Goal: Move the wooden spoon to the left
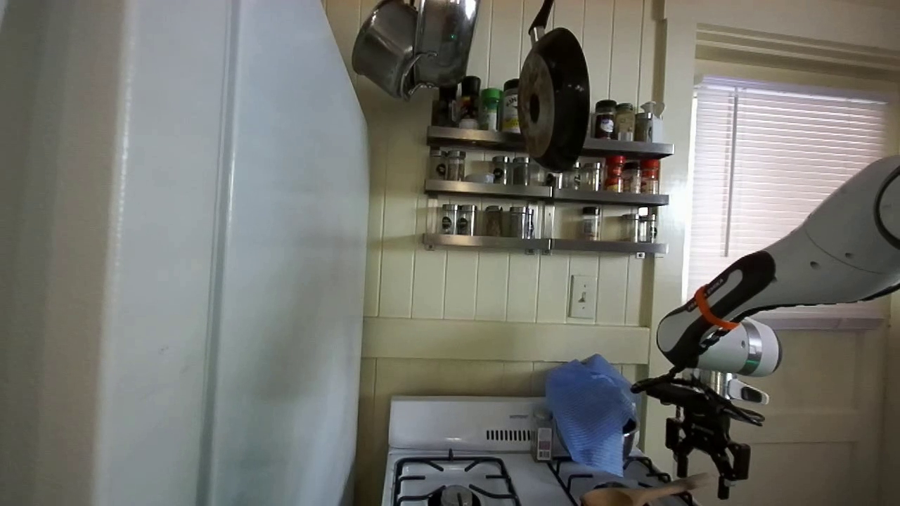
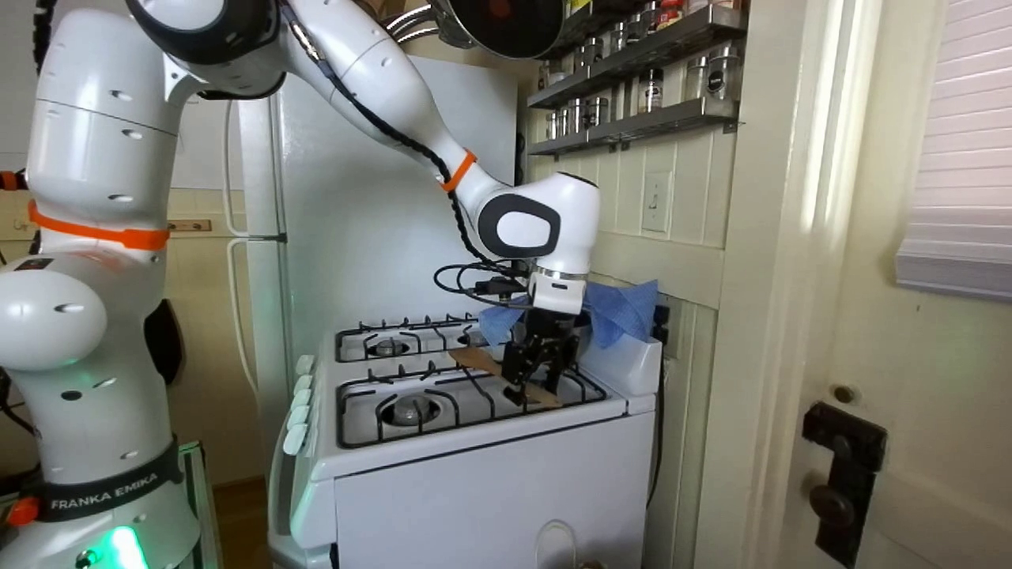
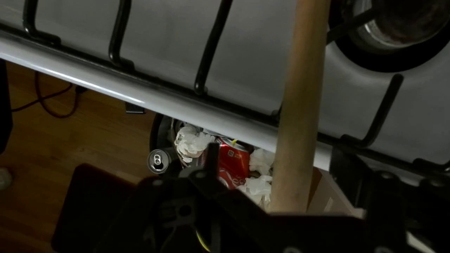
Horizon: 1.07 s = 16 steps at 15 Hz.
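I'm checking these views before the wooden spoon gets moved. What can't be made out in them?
Wooden spoon: its broad end lies past the wrist view's top edge; in an exterior view the gripper hides part of the handle.
Whatever the blue cloth drapes over: mostly covered by it in an exterior view.
Spice jars: most labels too small to read in both exterior views.

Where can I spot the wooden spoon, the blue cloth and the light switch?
Wooden spoon [image 3: 302, 105]: wrist view, on the middle of its handle.
Blue cloth [image 1: 589, 411]: in an exterior view, on its draped middle.
Light switch [image 1: 583, 298]: in an exterior view, on its plate's middle.
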Motion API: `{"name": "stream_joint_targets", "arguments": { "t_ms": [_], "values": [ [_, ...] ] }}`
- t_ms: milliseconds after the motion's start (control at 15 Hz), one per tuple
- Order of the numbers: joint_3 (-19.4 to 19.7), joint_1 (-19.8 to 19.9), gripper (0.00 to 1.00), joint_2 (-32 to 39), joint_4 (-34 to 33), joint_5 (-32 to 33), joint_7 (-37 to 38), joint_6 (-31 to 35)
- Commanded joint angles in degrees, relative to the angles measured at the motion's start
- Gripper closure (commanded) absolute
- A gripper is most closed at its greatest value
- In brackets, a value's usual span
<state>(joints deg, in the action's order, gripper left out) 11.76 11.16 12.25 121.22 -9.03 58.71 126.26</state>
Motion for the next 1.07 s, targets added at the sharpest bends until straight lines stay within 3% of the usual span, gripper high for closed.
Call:
{"name": "stream_joint_targets", "arguments": {
  "t_ms": [0, 400, 667, 1000],
  "values": [
    [1.2, -1.0, 0.48, 1.2, -0.9, 2.2, 3.0, 0.5],
    [1.4, -1.1, 0.95, 1.8, -1.6, 3.5, 4.5, 0.6],
    [1.1, -1.4, 0.93, 0.9, -1.0, 4.1, 3.7, 0.1],
    [-1.1, -0.6, 0.93, -4.1, 2.5, -2.0, -8.3, -0.9]
  ]
}}
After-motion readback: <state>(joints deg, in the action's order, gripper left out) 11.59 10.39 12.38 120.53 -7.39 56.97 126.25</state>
